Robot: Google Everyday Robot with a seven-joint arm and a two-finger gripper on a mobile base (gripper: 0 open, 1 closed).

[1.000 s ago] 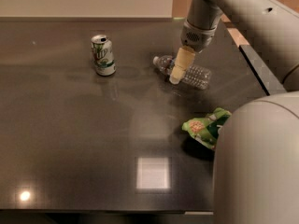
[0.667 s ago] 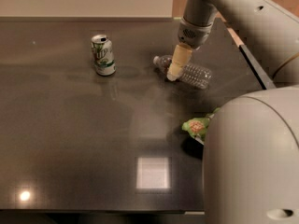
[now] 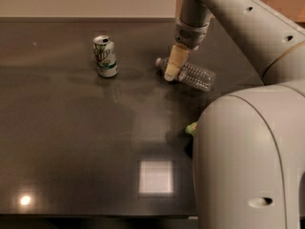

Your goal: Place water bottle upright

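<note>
While lying on its side at the far right of the dark, glossy tabletop (image 3: 71, 142), reads as a slim clear plastic water bottle (image 3: 196, 76): ribbed, see-through body, neck end pointing left. Hangs over that neck end on a smooth pale grey arm (image 3: 228, 13): the cream-tipped two-finger gripper (image 3: 170, 73), tip right at the bottle; whether clamped on it, cannot tell. Stands upright well left of the bottle: a green-and-white metal soda can (image 3: 105, 56), cylindrical, shiny-topped. Peeks out near right from behind the rounded grey arm housing (image 3: 248, 166): a small green scrap (image 3: 191, 128), mostly hidden. Glows on the near tabletop: a pale square of light (image 3: 156, 176).
</note>
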